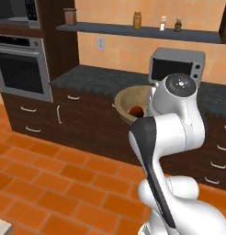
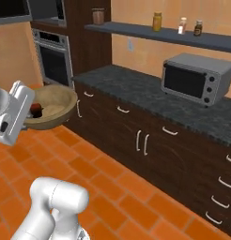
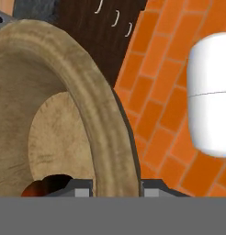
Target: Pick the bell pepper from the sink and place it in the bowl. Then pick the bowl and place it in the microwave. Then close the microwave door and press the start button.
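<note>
I see an orange tiled floor (image 2: 136, 197) under dark wood cabinets, a speckled dark stone countertop (image 2: 136, 91) carrying a small silver toaster oven (image 2: 197, 77), and a grey wall shelf (image 1: 142, 32) with jars. A steel wall oven (image 1: 20, 66) sits at the left, with the built-in black microwave (image 1: 18, 11) above it. My hand (image 3: 117, 189) is clamped on the thick rim of the wide tan wooden bowl (image 3: 50, 105), one finger inside and one outside, holding it in the air over the floor, in front of the cabinets. The small red-orange bell pepper (image 1: 136, 110) lies inside the bowl, just beside my inner finger.
</note>
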